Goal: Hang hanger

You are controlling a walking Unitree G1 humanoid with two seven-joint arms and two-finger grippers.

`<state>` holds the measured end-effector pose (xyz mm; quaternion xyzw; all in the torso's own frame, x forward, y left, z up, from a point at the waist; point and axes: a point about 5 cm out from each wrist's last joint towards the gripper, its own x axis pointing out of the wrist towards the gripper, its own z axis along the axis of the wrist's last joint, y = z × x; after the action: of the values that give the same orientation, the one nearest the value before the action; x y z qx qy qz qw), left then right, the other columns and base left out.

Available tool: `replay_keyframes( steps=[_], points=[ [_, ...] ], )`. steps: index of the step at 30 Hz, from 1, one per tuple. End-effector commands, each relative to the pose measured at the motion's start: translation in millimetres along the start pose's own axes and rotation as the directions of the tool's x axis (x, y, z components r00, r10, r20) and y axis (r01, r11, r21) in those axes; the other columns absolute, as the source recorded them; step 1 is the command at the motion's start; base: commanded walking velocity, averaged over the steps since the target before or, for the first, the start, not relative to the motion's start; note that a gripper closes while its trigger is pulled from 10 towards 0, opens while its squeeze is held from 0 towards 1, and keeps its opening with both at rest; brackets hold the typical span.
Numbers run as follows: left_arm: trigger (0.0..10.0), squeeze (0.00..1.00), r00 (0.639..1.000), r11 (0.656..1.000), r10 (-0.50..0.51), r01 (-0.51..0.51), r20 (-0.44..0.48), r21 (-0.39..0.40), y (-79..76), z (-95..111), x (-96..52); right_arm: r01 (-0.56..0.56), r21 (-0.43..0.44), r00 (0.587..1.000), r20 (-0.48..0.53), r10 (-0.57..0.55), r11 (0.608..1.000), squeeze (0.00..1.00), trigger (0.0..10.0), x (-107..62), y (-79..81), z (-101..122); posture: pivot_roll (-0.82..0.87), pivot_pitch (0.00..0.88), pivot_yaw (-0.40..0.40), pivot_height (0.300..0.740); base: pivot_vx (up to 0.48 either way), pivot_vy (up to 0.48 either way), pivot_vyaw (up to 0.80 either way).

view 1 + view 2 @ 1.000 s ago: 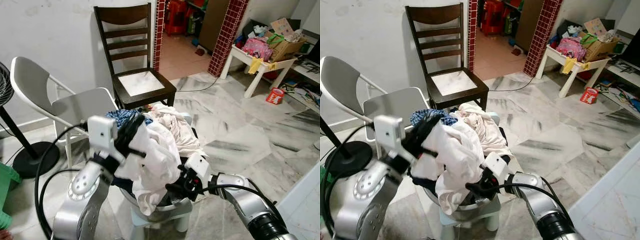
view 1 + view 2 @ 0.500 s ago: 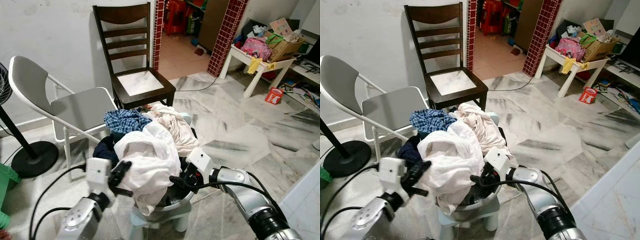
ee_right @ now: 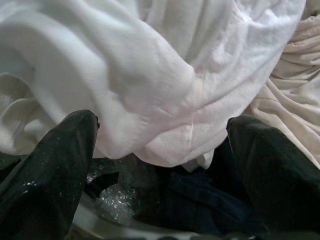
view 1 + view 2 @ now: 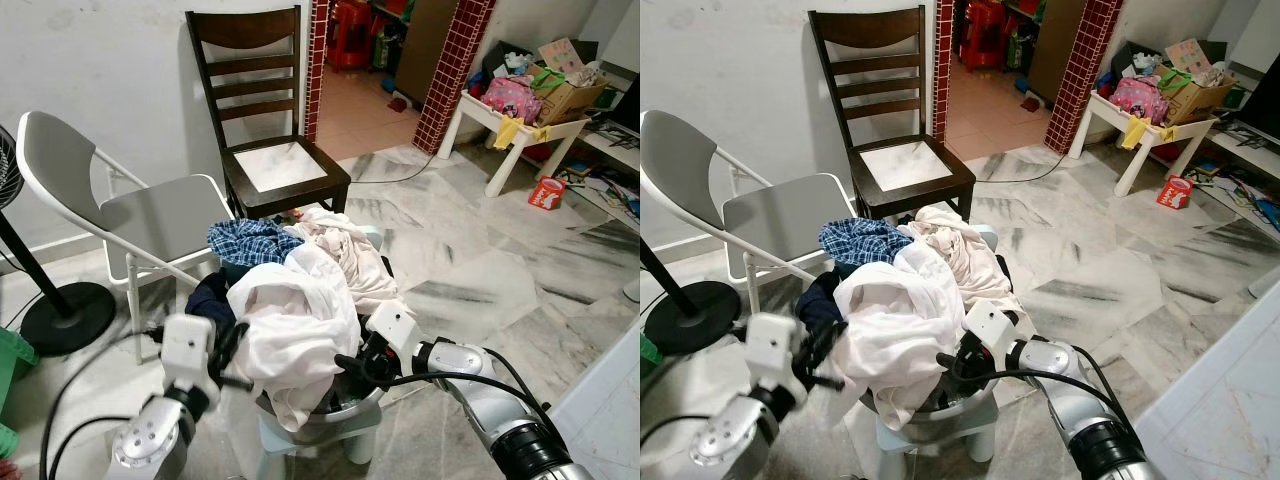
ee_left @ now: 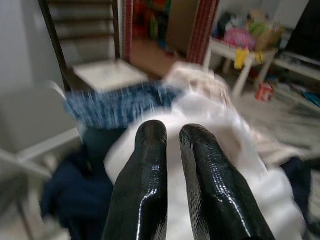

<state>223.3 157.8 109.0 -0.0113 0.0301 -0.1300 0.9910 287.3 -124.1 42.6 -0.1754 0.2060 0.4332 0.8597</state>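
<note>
Searching step: the right gripper (image 3: 160, 165), spread wide, sits under the white cloth (image 4: 300, 320) at the basin (image 4: 940, 408); left gripper (image 5: 167, 150), pressed together, beside it. Next: uncover a hanger.

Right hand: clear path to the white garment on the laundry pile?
Probably yes. The right hand is open right beneath the white garment, with nothing between its fingers and the cloth.

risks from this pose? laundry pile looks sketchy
1. The white garment droops over the basin rim; the open right pincer beneath it could snag it and drag the heap out.
2. The basin sits on a small stool; a sideways pull may tip it.
3. The shut left pincer grips nothing.
</note>
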Motion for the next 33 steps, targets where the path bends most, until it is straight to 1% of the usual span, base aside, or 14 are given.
replay_keyframes(
  steps=[1, 9, 12, 13, 15, 17, 18, 22, 23, 24, 25, 29, 30, 33],
  points=[
    [10.0, 1.0, 1.0, 0.999, 0.019, -0.019, -0.001, 0.034, 3.9, -1, -0.6, 0.014, -0.011, 1.0, -0.01, -0.014, 1.0, 0.0, 10.0, -2.1, -1.7, -2, 0.08, 0.027, -0.073, 0.74, 0.0, 0.0, 0.0],
    [10.0, 1.0, 0.993, 0.989, 0.119, -0.12, 0.011, 0.092, 16.7, 3, -0.9, 0.022, -0.013, 1.0, -0.012, -0.022, 1.0, 0.0, 10.0, -1.3, -3.1, -3, 0.08, 0.027, -0.066, 0.74, 0.0, 0.0, 0.0],
    [10.0, 1.0, 0.985, 0.977, 0.171, -0.17, 0.005, 0.125, 41.0, 2, 4.8, 0.018, -0.011, 1.0, -0.012, -0.018, 1.0, 0.0, 10.0, -1.0, 0.1, -5, 0.07, 0.028, -0.067, 0.74, 0.0, 0.0, 0.0],
    [10.0, 1.0, 0.985, 0.976, 0.172, -0.17, -0.004, 0.138, 45.2, 1, 5.8, 0.015, -0.01, 1.0, -0.011, -0.016, 1.0, 0.0, 10.0, -0.8, 0.8, -5, 0.07, 0.03, -0.068, 0.74, 0.0, 0.0, 0.0],
    [10.0, 1.0, 0.983, 0.968, 0.162, -0.141, -0.089, 0.209, 63.7, -12, 12.1, 0.009, -0.013, 1.0, -0.004, -0.009, 1.0, 0.0, 10.0, -0.9, 3.3, -4, 0.06, 0.038, -0.07, 0.74, 0.0, 0.0, 0.0],
    [10.0, 1.0, 0.981, 0.966, 0.165, -0.141, -0.099, 0.219, 68.2, -14, 13.6, 0.008, -0.016, 1.0, 0.0, -0.008, 1.0, 0.0, 10.0, -1.3, 3.8, -3, 0.06, 0.042, -0.07, 0.74, 0.0, 0.0, 0.0],
    [10.0, 1.0, 0.981, 0.97, 0.158, -0.132, -0.114, 0.204, 69.7, -17, 15.7, 0.011, -0.012, 1.0, 0.009, -0.011, 1.0, 0.0, 10.0, -1.9, 4.2, -2, 0.04, 0.05, -0.071, 0.74, 0.0, 0.0, 0.0],
    [10.0, 1.0, 0.984, 0.98, 0.114, -0.089, -0.136, 0.18, 70.6, -20, 24.9, 0.013, -0.008, 0.999, 0.035, -0.013, 1.0, 0.0, 10.0, -5.5, 6.7, 0, 0.02, 0.066, -0.069, 0.74, 0.0, 0.0, 0.0],
    [10.0, 1.0, 0.988, 0.983, 0.083, -0.06, -0.129, 0.172, 66.2, -19, 34.5, 0.015, -0.004, 0.999, 0.041, -0.015, 1.0, 0.0, 10.0, -9.2, 10.0, -2, 0.0, 0.075, -0.063, 0.74, 0.0, 0.0, 0.0],
    [10.0, 1.0, 0.989, 0.984, 0.076, -0.054, -0.126, 0.17, 65.2, -18, 36.9, 0.016, -0.003, 0.999, 0.041, -0.016, 1.0, 0.0, 10.0, -10.2, 10.8, -3, 0.0, 0.075, -0.063, 0.74, 0.0, 0.0, 0.0],
    [10.0, 1.0, 0.991, 0.985, 0.045, -0.023, -0.125, 0.171, 59.4, -18, 41.6, 0.019, 0.0, 0.999, 0.039, -0.019, 1.0, 0.0, 10.0, -12.1, 12.6, -5, 0.0, 0.079, -0.058, 0.74, 0.0, 0.0, 0.0],
    [10.0, 1.0, 0.994, 0.985, -0.003, 0.023, -0.114, 0.173, 47.0, -17, 50.5, 0.028, 0.009, 0.999, 0.031, -0.029, 1.0, 0.0, 10.0, -15.5, 16.3, -10, -0.02, 0.081, -0.044, 0.74, 0.0, 0.0, 0.0],
    [10.0, 1.0, 0.994, 0.985, -0.003, 0.023, -0.114, 0.173, 47.0, -17, 50.5, 0.028, 0.009, 0.999, 0.031, -0.029, 1.0, 0.0, 10.0, -15.5, 16.3, -10, -0.02, 0.081, -0.044, 0.74, 0.0, 0.0, 0.0],
    [10.0, 1.0, 0.992, 0.986, -0.037, 0.056, -0.117, 0.16, 38.1, -22, 58.7, 0.039, 0.022, 0.999, 0.033, -0.04, 0.999, 0.0, 10.0, -16.8, 21.6, -10, -0.03, 0.079, -0.032, 0.74, 0.0, 0.0, 0.0]
  ],
)
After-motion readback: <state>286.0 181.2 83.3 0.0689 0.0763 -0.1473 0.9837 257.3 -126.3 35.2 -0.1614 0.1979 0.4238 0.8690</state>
